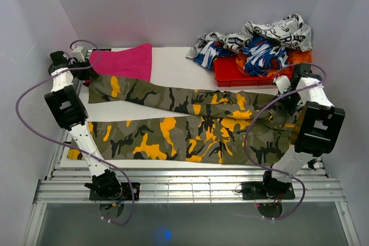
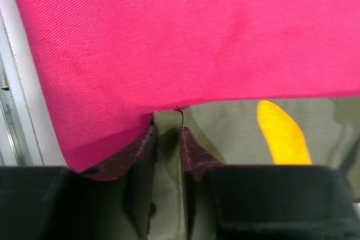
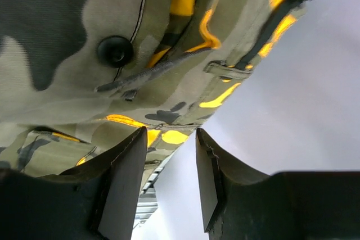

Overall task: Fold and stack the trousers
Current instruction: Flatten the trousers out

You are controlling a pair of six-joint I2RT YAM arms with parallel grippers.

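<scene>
Two legs of the trousers [image 1: 173, 136] lie spread across the white table [image 1: 173, 61], cuffs to the left and waist to the right. The far leg angles away from the near one.

At the far left corner, the left gripper [image 1: 81, 56] sits at the end of the far leg, where a pink cloth [image 1: 124, 61] is turned up. It may be the inside of that leg or a separate piece; the overhead view is too poor to settle it. In the left wrist view the fingers [image 2: 140, 161] stand close together with only a narrow gap. The olive camouflage cuff lies between their tips and the pink cloth lies beyond. I cannot tell whether they have actually bitten the cloth.

Further right and to the rear, a red tray [image 1: 228, 76] holds a heap that includes a newsprint-patterned garment [image 1: 277, 30] and a blue-and-white one [image 1: 262, 50], apart from the work.

At the right end, the right gripper [image 1: 286, 87] is at the waistband. Its wrist view shows the jaws partly open, with the button [image 3: 115, 50] and a belt loop just past the tips and nothing clamped between them.

I judge this to be the start of the first fold, with both arms taking hold of the far edge. The next move calls for a sure pinch at cuff and waist, then an even carry of the far leg onto the near one, with the cloth kept taut so it lands flat.
</scene>
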